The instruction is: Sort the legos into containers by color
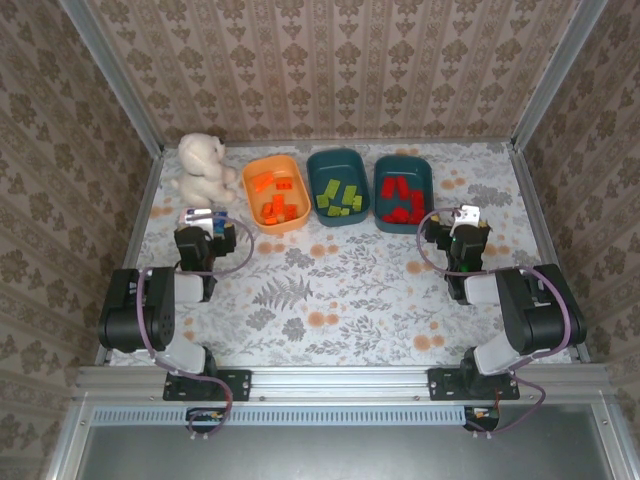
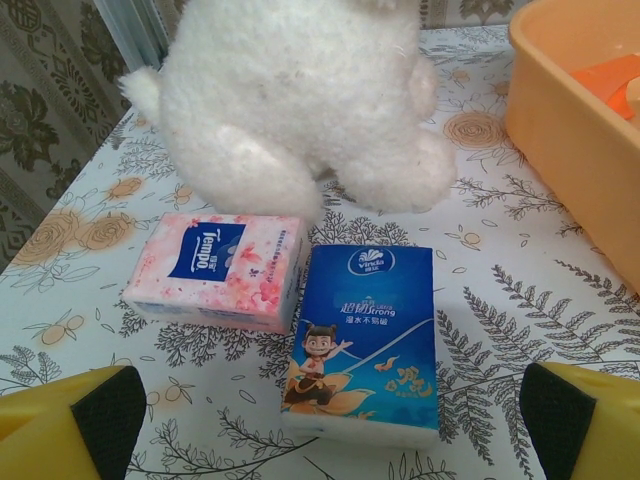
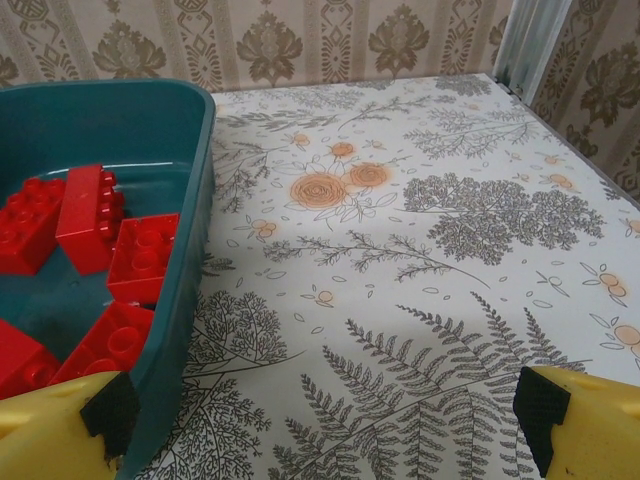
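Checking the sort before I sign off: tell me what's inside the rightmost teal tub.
Red legos lie loose in the rightmost teal tub, none of another color visible. Its floor is only partly covered, so anything under the pile can't be seen.

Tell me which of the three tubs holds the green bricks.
The middle teal tub, between the orange tub and the red-filled teal tub.

My left gripper (image 1: 203, 222) sits at nine o'clock, my right gripper (image 1: 466, 222) at three; both arms are folded back, jaws spread wide, fingers pointing toward twelve
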Robot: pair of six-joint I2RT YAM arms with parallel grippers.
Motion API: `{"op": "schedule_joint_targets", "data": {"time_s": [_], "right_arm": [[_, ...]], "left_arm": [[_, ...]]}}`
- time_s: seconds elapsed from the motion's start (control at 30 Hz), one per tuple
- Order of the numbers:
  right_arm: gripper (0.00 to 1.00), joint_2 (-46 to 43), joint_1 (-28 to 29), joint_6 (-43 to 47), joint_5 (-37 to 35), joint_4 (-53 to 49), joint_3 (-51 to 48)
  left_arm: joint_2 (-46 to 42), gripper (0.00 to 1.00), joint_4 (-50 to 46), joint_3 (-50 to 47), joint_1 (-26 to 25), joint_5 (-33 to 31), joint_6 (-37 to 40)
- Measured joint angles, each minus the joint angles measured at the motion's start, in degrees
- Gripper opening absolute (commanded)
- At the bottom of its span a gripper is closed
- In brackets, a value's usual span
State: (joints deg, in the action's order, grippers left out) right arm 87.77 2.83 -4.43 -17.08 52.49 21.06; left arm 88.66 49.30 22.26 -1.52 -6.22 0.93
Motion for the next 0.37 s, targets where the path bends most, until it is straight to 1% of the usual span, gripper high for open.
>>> {"op": "schedule_joint_targets", "data": {"time_s": [0.37], "right_arm": [[1.00,0.0,0.0,0.0,0.1,-0.5,0.2]], "left_arm": [[0.0,1.00,0.0,0.0,0.0,0.0,0.0]]}}
